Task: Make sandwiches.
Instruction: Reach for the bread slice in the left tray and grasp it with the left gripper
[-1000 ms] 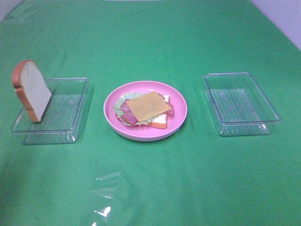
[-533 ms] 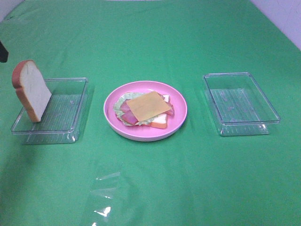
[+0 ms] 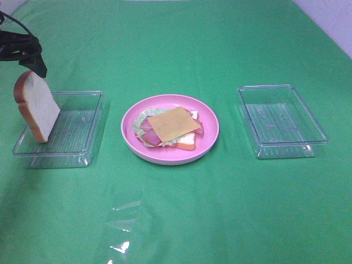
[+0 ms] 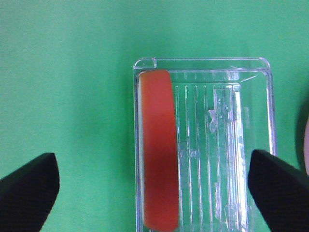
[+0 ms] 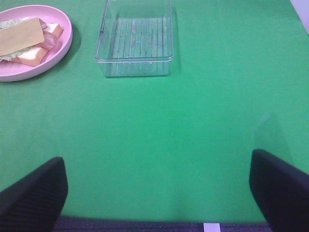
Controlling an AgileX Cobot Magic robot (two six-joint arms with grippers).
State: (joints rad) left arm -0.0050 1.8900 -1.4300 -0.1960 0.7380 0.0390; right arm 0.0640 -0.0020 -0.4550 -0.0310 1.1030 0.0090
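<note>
Left gripper [image 4: 154,186] spread wide and empty above upright bread slice [image 4: 158,150] in left tray [image 4: 268,96], right gripper [image 5: 159,188] wide open over bare cloth, unseen overhead, sandwich [image 3: 169,127] on plate [image 3: 212,122]

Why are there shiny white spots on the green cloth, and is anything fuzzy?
Exterior high view: light glints off a clear plastic sheet lying on the cloth. Left wrist view: the bread looks soft and blurry. Right wrist view: the near fingertips are blurred; the tray is sharper.
</note>
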